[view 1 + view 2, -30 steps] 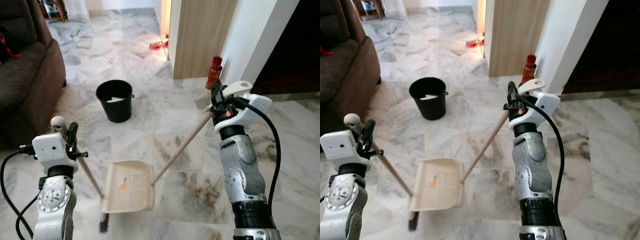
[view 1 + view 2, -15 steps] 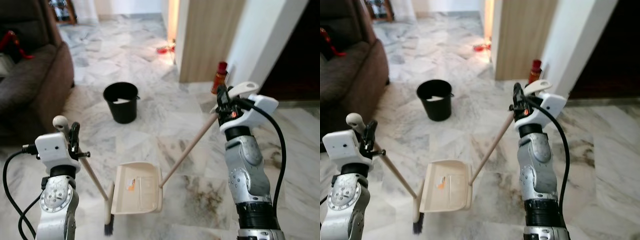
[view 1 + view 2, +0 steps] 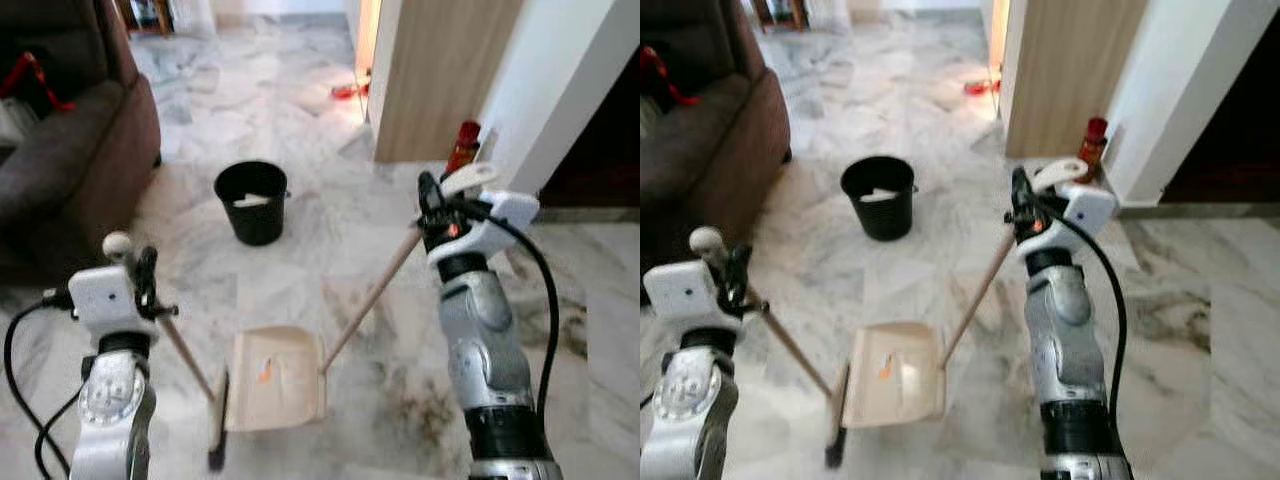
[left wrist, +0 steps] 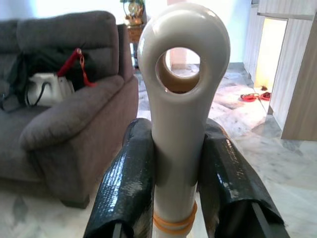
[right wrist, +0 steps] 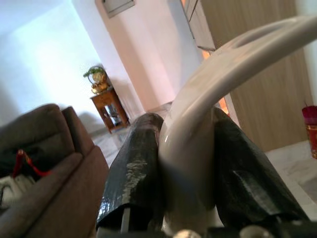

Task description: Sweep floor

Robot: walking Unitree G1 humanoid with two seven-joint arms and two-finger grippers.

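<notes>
Both tools gripped, heads meeting on marble floor.
Left gripper pinching broom handle top; right gripper clamped on dustpan handle; brush touching pan's edge.

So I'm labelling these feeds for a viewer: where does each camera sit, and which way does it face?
Left eye: on the head, facing forward and down at the dustpan, bucket and both arms.
Right eye: beside it, same scene; left gripper and right gripper show.
Left wrist: looks along its jaws, clamped on the broom handle, toward the sofa.
Right wrist: looks along its jaws, clamped on the dustpan handle.
Shared: both wrist views catch the sofa.
</notes>
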